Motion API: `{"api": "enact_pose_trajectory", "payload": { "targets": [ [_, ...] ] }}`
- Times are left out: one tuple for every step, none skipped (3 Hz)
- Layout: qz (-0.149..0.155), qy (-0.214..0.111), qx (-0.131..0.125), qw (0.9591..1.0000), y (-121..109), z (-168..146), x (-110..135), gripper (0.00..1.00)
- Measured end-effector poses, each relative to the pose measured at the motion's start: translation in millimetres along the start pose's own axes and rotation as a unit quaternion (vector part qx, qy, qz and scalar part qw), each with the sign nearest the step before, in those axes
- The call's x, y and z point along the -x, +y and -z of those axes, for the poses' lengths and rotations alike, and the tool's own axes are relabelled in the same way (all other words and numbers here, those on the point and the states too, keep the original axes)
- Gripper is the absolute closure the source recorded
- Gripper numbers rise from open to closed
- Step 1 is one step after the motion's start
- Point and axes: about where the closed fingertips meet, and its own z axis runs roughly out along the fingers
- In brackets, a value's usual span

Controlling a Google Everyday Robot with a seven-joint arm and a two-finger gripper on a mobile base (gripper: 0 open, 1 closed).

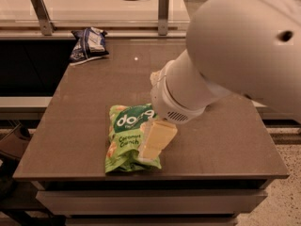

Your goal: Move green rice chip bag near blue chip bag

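The green rice chip bag (pixel 123 128) lies flat just below the middle of the frame, near the front edge of the table (pixel 75 126). Its long axis runs roughly up and down the picture. The gripper (pixel 154 145) hangs over the bag's right edge, so most of the bag lies to its left. It is open and not holding anything. The blue chip bag (pixel 89 42) sits upper left, well apart, so the carry should go up and leftward.
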Motion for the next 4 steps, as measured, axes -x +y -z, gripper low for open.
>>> {"api": "enact_pose_trajectory", "payload": {
  "targets": [
    [-0.011, -0.01, 0.032, 0.9994, -8.0, -40.5, -22.6, 0.0],
    [-0.019, -0.015, 0.061, 0.9978, 0.0, -63.6, -46.2, 0.0],
    [-0.024, -0.019, 0.078, 0.9964, 5.0, -76.9, -60.0, 0.0],
    [-0.026, -0.019, 0.083, 0.9961, 5.2, -77.6, -61.9, 0.0]
  ]
}}
